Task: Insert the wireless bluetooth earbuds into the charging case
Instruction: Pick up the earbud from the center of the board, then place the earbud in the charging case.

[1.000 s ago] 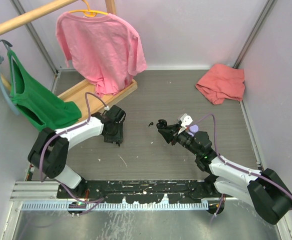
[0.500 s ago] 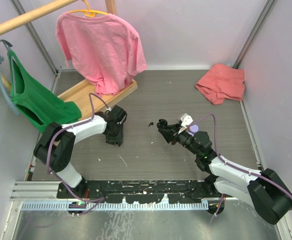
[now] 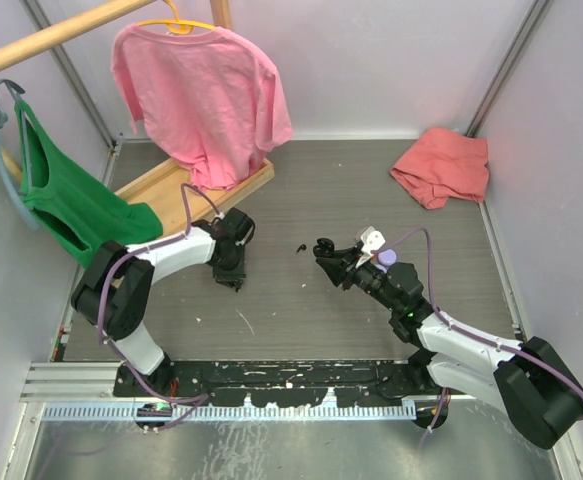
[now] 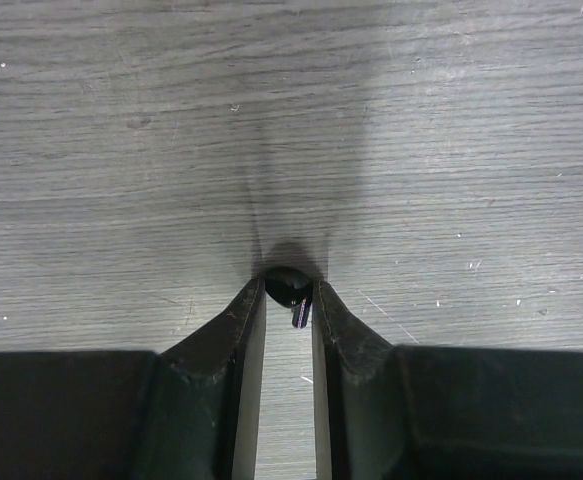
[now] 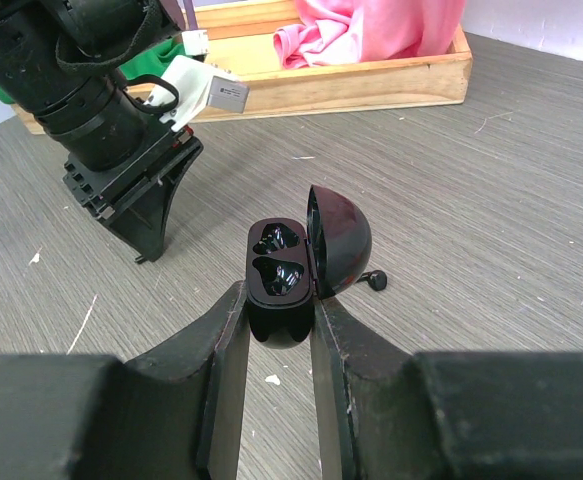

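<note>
Landmark: the charging case (image 5: 279,280), black and rounded; every place below is given from it.
Right gripper (image 5: 278,306): its jaws are closed on the lower body of the case and hold it above the table (image 4: 271,100).
Why it is held so: the lid (image 5: 339,238) stands open and both wells face up and look empty, so the case seems to be presented as a steady target.
Left gripper (image 4: 287,300): it is on the left of the case, well apart, and points down at the table. Its jaws are almost together and pinch a black earbud (image 4: 286,287) at the very tips.
Why so low: the bud is tiny and lies on the wood, so the tips must probably meet at the table surface to catch it.
Second earbud (image 5: 375,281): it lies on the table just beside the case, on the lid side, between the case and the left gripper.
Step in hand: probably the pick-up of the first bud; no bud is in the case yet.
Writing: no brand or text can be read on the case or the buds. A white tag (image 5: 211,92) on the left arm is too small to read.
Background: a wooden base (image 5: 391,80) with pink cloth, far behind the case.
</note>
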Robot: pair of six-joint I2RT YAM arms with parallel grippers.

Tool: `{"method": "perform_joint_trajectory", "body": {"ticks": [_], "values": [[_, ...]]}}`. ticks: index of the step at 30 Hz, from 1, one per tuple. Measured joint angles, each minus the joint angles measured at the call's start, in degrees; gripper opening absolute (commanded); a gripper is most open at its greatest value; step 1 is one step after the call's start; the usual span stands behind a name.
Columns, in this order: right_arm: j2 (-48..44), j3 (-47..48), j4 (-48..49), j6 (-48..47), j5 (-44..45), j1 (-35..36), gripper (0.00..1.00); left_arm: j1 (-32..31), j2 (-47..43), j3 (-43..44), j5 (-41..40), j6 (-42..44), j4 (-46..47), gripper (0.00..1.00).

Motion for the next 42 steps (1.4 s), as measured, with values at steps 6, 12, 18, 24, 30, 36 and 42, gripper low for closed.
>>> {"method": "perform_joint_trajectory", "body": {"ticks": [6, 12, 18, 24, 30, 36, 42], "values": [[0.3, 0.0, 0.0, 0.0, -0.7, 0.0, 0.01, 0.2, -0.3, -0.2, 1.2, 0.7, 0.8, 0.12], [2.5, 0.0, 0.0, 0.0, -3.8, 0.0, 0.01, 0.2, -3.3, -3.5, 4.0, 0.9, 5.5, 0.10], [4.7, 0.1, 0.3, 0.0, -7.2, 0.2, 0.01, 0.2, -8.4, -7.4, 6.2, 1.2, 9.5, 0.09], [6.5, 1.0, 1.4, 0.0, -9.8, 1.6, 0.02, 0.2, -15.4, -10.5, 8.4, 1.6, 15.5, 0.09], [9.4, 1.8, 3.9, 0.0, -11.9, 2.7, 0.02, 0.2, -23.3, -14.0, 11.0, 1.9, 21.4, 0.09], [11.8, 1.8, 6.5, 0.2, -12.8, 3.0, 0.02, -0.2, -30.8, -15.8, 13.3, 0.6, 27.3, 0.10], [12.3, 2.8, 8.7, 1.0, -13.2, 3.1, 0.02, -2.4, -35.7, -17.0, 14.2, -1.2, 32.4, 0.11]]}}
